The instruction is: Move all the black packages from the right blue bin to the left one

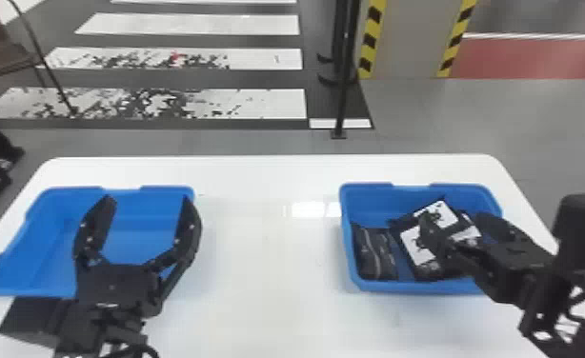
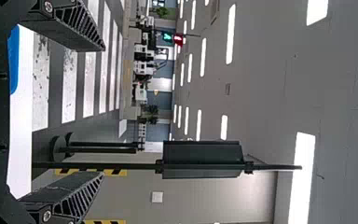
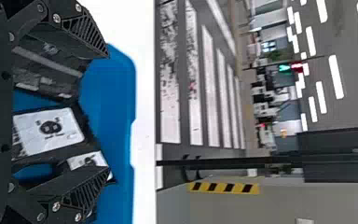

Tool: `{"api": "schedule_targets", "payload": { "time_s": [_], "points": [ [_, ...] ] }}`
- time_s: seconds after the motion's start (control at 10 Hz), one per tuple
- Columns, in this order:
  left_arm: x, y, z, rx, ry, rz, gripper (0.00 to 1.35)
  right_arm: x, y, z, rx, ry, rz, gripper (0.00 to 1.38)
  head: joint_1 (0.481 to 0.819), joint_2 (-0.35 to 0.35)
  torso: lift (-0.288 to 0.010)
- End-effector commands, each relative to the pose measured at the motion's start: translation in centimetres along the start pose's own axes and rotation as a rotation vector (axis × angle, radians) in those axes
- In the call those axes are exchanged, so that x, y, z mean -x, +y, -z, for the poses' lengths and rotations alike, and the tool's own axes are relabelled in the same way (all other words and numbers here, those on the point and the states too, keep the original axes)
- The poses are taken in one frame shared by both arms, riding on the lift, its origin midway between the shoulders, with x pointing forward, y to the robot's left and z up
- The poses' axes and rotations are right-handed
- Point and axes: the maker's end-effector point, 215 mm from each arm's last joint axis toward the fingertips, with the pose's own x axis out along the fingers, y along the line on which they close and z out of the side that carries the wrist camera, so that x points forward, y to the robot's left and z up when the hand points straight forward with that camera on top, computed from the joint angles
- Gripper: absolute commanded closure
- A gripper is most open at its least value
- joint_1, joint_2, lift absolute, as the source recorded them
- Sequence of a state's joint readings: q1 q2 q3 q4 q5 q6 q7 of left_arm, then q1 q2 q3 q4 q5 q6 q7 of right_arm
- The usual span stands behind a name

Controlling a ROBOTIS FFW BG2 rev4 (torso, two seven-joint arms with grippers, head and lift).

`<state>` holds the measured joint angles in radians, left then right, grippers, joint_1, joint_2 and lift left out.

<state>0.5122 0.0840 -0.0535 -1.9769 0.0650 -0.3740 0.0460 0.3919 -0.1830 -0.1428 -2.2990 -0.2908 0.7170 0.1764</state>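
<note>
Past the white table [image 1: 267,181] ran a crosswalk [image 1: 201,24], its nearer white stripes mottled with dark patches. Just beyond the table's far edge stood a slim black pole [image 1: 340,109], and farther back a grey pillar [image 1: 410,38] edged in yellow-and-black hazard stripes [image 1: 371,38]. A brown chair [image 1: 1,57] stood past the table's left corner, red flooring [image 1: 534,57] lay past its right, and far beyond the table glowed a traffic light [image 3: 296,67].

i can't read any print from here.
toward four o'clock in my head view, white labels [image 1: 447,215] with dark marks face up on black packages [image 1: 425,273] in the right blue bin [image 1: 382,285].
</note>
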Motion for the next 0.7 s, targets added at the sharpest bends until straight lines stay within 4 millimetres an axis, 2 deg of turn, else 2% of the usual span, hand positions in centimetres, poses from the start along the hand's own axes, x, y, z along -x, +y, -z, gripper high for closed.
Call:
{"api": "schedule_targets", "payload": {
  "time_s": [0.0, 0.2, 0.6],
  "points": [
    [-0.1, -0.3, 0.0, -0.002, -0.001, 0.006, 0.10, -0.9, -2.3, 2.5, 0.031, 0.155, 0.052, 0.19, 0.695, -0.023, -0.154],
    [-0.1, -0.2, 0.2, -0.002, 0.002, 0.005, 0.10, -2.4, -4.1, 3.5, 0.019, 0.215, 0.081, 0.20, 0.695, -0.049, -0.154],
    [0.0, -0.4, 0.2, 0.000, 0.000, 0.009, 0.10, -3.3, -4.3, 5.6, 0.011, 0.312, 0.086, 0.23, 0.695, -0.069, -0.154]
  ]
}}
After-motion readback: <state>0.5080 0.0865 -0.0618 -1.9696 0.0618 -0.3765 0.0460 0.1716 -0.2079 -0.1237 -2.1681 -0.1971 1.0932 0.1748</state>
